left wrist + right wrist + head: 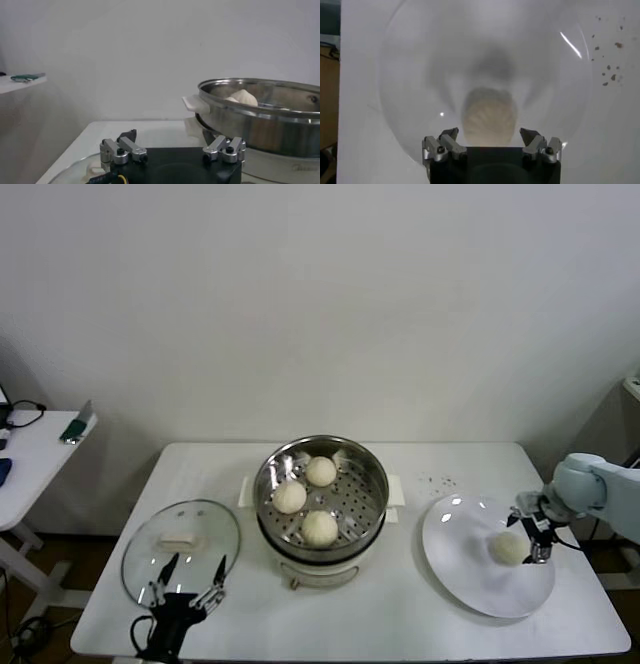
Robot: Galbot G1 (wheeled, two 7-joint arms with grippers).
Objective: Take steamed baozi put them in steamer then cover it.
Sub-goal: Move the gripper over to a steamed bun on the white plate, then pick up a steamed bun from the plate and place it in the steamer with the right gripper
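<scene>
Head view: three baozi (319, 528) in steamer (371, 484); fourth baozi (507, 548) on plate (460, 569), 3 o'clock, right hand (535, 536) wide around it. Cover (181, 559) on desk (400, 614), 9 o'clock; left hand (187, 579) wide, idle.

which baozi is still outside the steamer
The lone baozi on the white plate, between the open fingers of the right gripper. The other three sit on the perforated tray inside the steamer.
</scene>
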